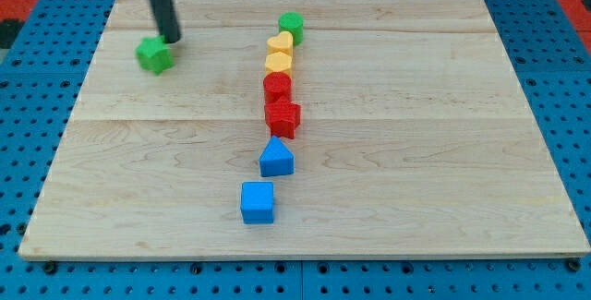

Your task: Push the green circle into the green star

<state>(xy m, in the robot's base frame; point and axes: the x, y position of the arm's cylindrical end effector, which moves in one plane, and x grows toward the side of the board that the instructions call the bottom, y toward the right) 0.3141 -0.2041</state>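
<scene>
**Tip moving right behind the green block up top-left**

So starting at the view's left: the wooden board (443, 171) sits on a blue pegboard (28, 152), and the first thing you hit is a green block (154, 55) near the board's top-left corner. It looks chunky and a bit star-ish, but honestly I can't say for sure which of the two greens is the star and which is the circle. My tip (173, 38) is just at that block's upper-right edge, touching it or as good as. The rod (160, 0) comes down from the view's top, leaning slightly. No fingers on this rig, just the plain rod end, so there's nothing open or closed to report.

Moving right, well apart from that pair, there's a column of blocks running down the middle. Bottom of it and furthest left is a blue cube (258, 201), then a blue house-shaped block (276, 157) just above and to its right. Above that, a red star-ish block (283, 118) touching a red block (277, 86). Next up, a yellow block (278, 61) and a yellow heart (281, 42), packed tight. Capping the column, the other green block (291, 25), rounder-looking, touching the heart's top right.

The two greens are well apart, with bare wood between them.
</scene>
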